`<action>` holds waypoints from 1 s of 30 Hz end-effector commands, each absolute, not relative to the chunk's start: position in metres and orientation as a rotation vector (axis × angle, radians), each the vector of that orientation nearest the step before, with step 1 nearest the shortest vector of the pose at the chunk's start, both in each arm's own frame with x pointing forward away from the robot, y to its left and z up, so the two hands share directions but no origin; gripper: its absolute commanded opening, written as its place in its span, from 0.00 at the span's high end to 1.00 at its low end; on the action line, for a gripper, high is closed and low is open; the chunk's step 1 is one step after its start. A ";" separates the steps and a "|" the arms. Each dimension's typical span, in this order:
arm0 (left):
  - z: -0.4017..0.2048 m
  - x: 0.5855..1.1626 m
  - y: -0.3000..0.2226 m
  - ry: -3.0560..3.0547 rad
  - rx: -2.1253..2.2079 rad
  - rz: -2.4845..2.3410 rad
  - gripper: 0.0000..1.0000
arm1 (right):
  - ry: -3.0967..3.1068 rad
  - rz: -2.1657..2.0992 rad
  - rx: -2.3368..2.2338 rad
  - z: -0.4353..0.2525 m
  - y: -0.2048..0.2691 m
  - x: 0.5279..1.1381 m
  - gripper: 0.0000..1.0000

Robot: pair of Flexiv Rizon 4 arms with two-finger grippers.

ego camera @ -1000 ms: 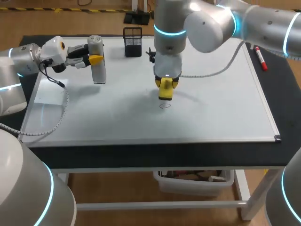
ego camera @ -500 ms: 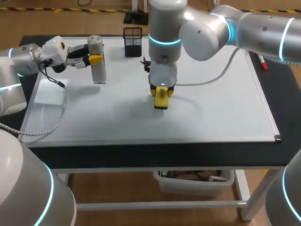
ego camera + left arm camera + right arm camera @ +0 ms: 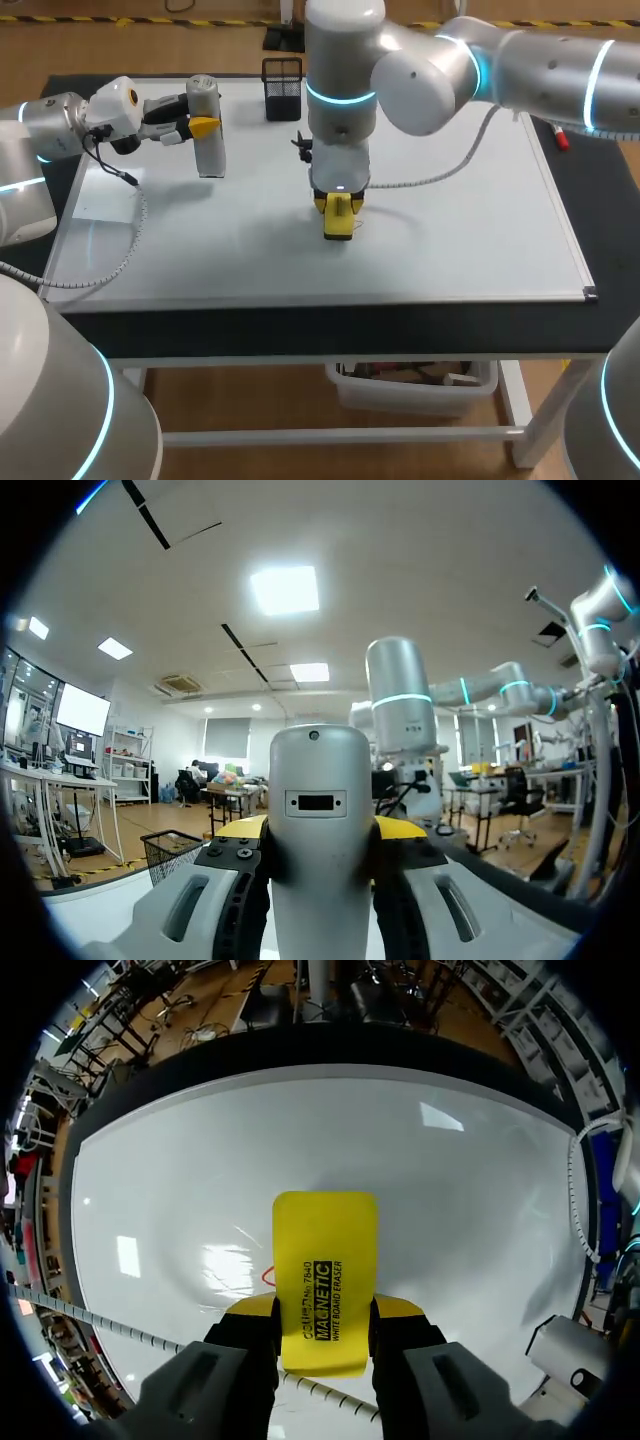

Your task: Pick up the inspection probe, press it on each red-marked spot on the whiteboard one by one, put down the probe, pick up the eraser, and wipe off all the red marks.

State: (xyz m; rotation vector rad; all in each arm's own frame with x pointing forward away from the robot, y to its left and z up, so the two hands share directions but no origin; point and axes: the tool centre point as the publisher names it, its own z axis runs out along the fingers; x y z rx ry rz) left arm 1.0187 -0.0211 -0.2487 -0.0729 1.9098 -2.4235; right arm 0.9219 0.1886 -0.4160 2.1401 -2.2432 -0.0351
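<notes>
The only print to be seen is black lettering, a smaller line beside a bolder one, running lengthwise along the face of the yellow eraser (image 3: 325,1280) in the right wrist view.

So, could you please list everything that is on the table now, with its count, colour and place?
whiteboard: one, white, covers most of the table.
inspection probe: one, grey, upright at the whiteboard's far left, held in the left claw.
eraser: one, yellow, near the whiteboard's middle, held in the right claw.
red mark: one visible, red, on the whiteboard beside the eraser, partly hidden by it.
pen holder: one, black mesh, at the whiteboard's far edge.
marker: one, red, right of the whiteboard, partly hidden by the right arm.
left claw: one, yellow tips, shut on the inspection probe.
right claw: one, yellow tips, shut on the eraser.
</notes>
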 end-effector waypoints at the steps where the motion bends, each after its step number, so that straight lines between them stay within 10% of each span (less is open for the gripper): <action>1: -0.248 1.020 -0.020 1.911 -0.069 -2.427 1.00 | -2.238 -0.021 2.125 -0.423 0.191 0.922 1.00; 30: -0.248 1.020 -0.020 1.911 -0.069 -2.427 1.00 | -2.306 -0.009 2.003 -0.439 0.157 0.922 1.00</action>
